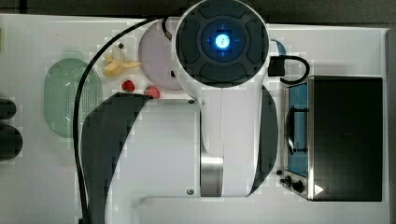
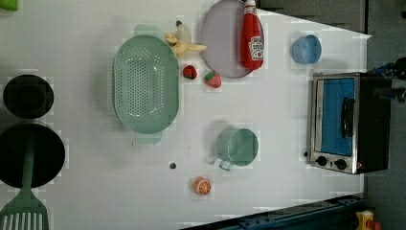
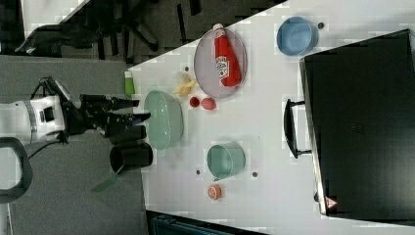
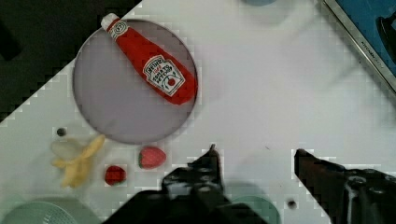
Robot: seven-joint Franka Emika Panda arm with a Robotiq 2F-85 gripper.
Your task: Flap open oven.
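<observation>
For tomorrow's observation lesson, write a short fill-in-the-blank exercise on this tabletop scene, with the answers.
1. The ketchup bottle lies on the round ___.
2. The oven door is ___.
3. The hand has its fingers ___, holding nothing.
4. The orange slice lies beside the green ___.

Answers: plate; closed; open; cup

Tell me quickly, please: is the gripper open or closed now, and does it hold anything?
Gripper: open, holding nothing; bare table shows between its fingers, well short of the oven.
</observation>
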